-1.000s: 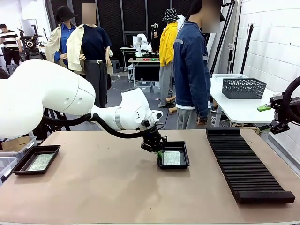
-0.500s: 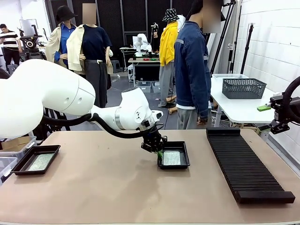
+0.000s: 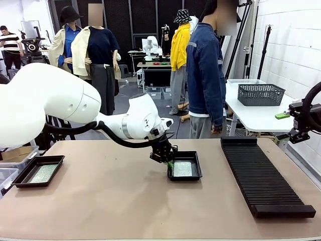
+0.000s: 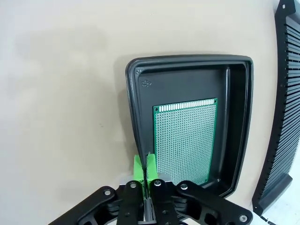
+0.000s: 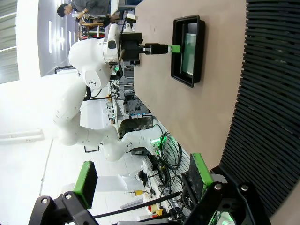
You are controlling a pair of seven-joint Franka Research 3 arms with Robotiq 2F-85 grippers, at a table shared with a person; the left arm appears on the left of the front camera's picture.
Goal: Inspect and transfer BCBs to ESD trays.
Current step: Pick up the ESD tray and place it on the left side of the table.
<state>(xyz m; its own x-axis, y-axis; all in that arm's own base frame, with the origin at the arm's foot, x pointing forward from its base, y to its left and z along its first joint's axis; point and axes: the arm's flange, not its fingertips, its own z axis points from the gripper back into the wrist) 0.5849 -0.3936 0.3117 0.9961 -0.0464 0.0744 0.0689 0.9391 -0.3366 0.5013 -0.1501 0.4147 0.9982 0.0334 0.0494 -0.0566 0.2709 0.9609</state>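
Here the near left tray [image 3: 38, 171] already holds a board [image 3: 43, 172], and the middle tray [image 3: 185, 166] holds another board [image 4: 184, 141] lying flat inside, so both trays look filled. The left gripper [image 4: 145, 165] has its pads pressed together on that tray's left rim, seemingly nudging it, with no board held. Farther off, the rack [image 3: 263, 174] looks bare, and the right gripper [image 5: 143, 180] stands wide open off the table's right edge.
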